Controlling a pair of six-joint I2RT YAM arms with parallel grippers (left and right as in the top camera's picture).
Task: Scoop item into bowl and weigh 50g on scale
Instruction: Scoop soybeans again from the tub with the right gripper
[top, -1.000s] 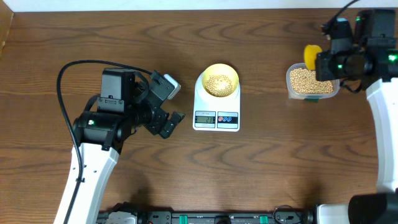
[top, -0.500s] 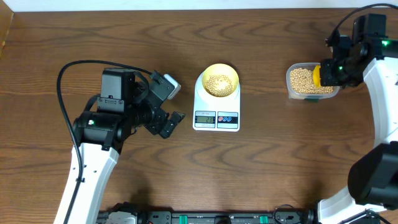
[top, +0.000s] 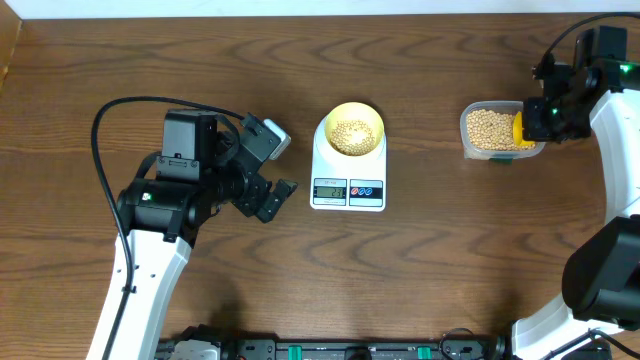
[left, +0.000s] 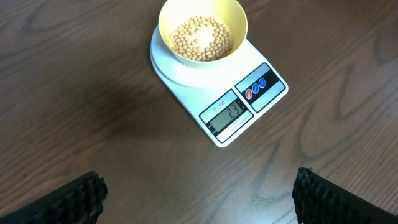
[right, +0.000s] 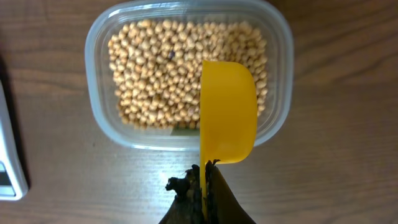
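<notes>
The pale-yellow bowl (top: 352, 130) (left: 203, 33) sits on the white scale (top: 348, 175) (left: 249, 118) and holds a layer of tan beans (left: 200, 38); the display reads about 23. More beans (top: 490, 129) (right: 168, 74) fill a clear plastic tub (top: 468, 140) (right: 99, 118) at the right. My right gripper (top: 540, 118) (right: 204, 186) is shut on the handle of a yellow scoop (top: 518, 127) (right: 227, 112), which is turned on edge over the tub's right side. My left gripper (top: 268, 190) (left: 199, 196) is open and empty above bare table, left of the scale.
The left arm's cable (top: 110, 110) loops over the table at the left. The wooden table (top: 420, 270) extends around the scale and tub. The table's back edge runs along the top of the overhead view.
My right gripper has carried the scoop from behind the tub down over its right side, then shifted slightly right. The left arm, bowl and scale have not moved.
</notes>
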